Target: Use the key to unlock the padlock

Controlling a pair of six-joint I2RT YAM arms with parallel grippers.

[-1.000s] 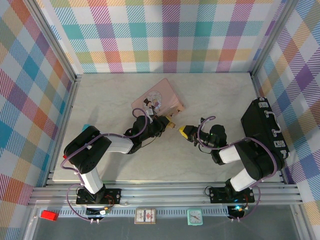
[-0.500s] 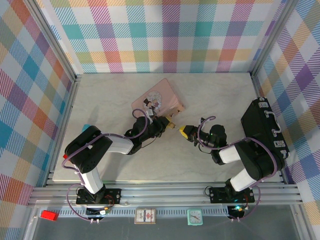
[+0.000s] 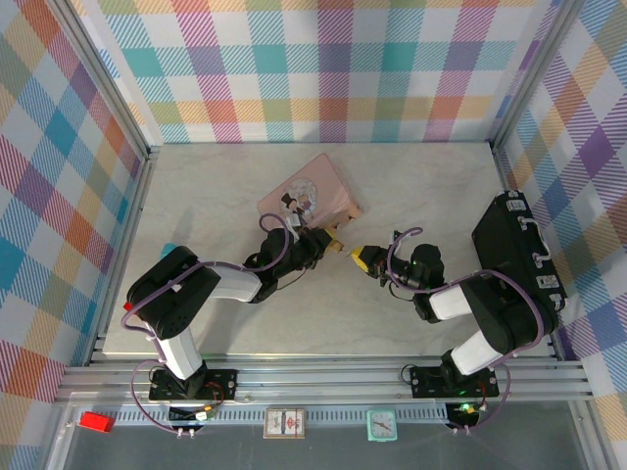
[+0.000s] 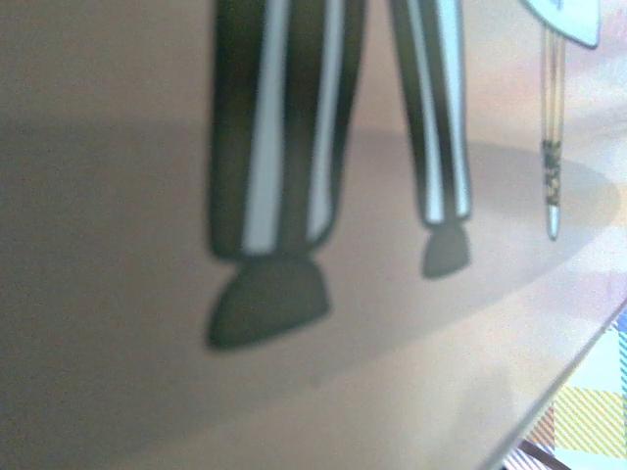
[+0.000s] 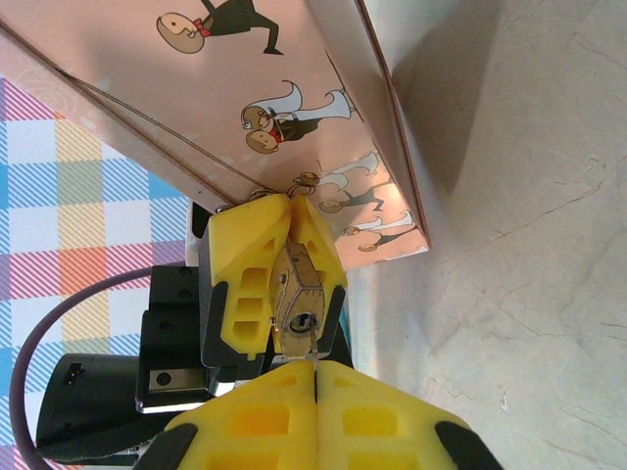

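Barely a twitch since a second ago, both grippers still nose to nose above the worktop (image 3: 421,196). The left gripper (image 3: 332,242) is clamped on the padlock (image 5: 299,299), keyhole facing out, just beside the pink tin box (image 3: 312,196). The right gripper (image 5: 315,390) is pinched tight on the key (image 5: 314,361), its thin tip right by the padlock's face.

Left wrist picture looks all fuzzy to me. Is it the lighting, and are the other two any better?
Left wrist: probably not the lighting; the pink box seems too close to the lens, so its printed figures smear and a broad soft shadow crosses it. Right wrist: sharp, the padlock crisp in the left gripper. Top external: evenly lit, in focus, no glare.
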